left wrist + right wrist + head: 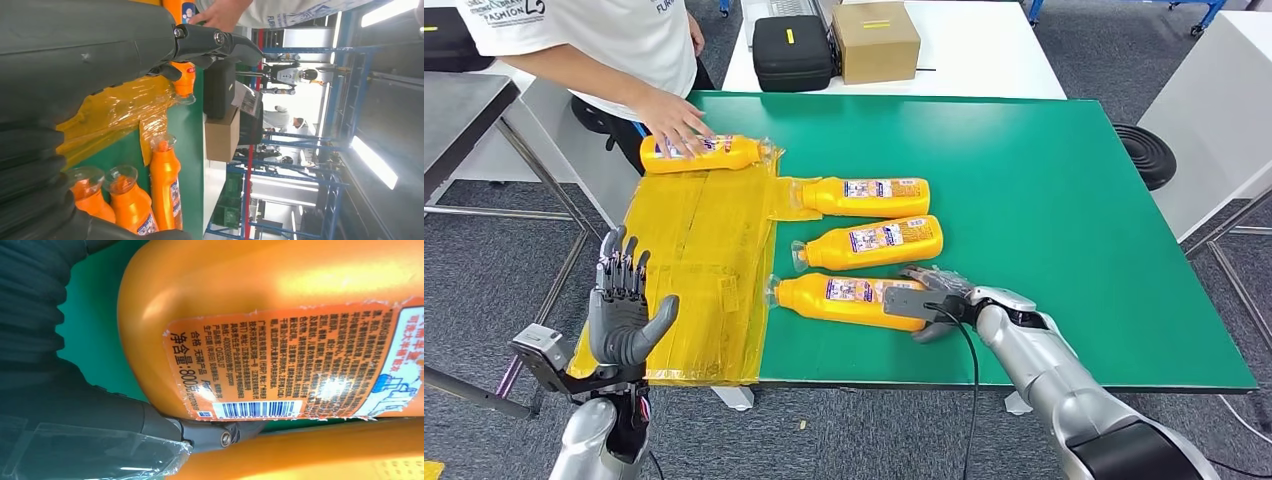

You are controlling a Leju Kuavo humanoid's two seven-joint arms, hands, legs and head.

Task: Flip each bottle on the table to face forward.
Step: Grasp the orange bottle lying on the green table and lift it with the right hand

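Four orange bottles lie on their sides on the green table (pixel 1044 200). The nearest bottle (pixel 839 298) shows its back label with a barcode (pixel 280 365). My right hand (pixel 939 298) grips its base end, and the thumb (pixel 200 432) lies along the bottle's side. Two more bottles (pixel 874 243) (pixel 869 195) lie behind it, caps to the left. A person's hand (pixel 674 120) rests on the fourth bottle (pixel 709 153) at the far left. My left hand (pixel 624 310) is raised off the table's front left corner with fingers (pixel 215 42) apart, holding nothing.
Crinkled yellow tape (pixel 694 260) covers the table's left part. On a white table (pixel 984 50) behind stand a black case (pixel 792 50) and a cardboard box (pixel 876 40). A metal table frame (pixel 544 180) stands left, and a white unit (pixel 1214 110) right.
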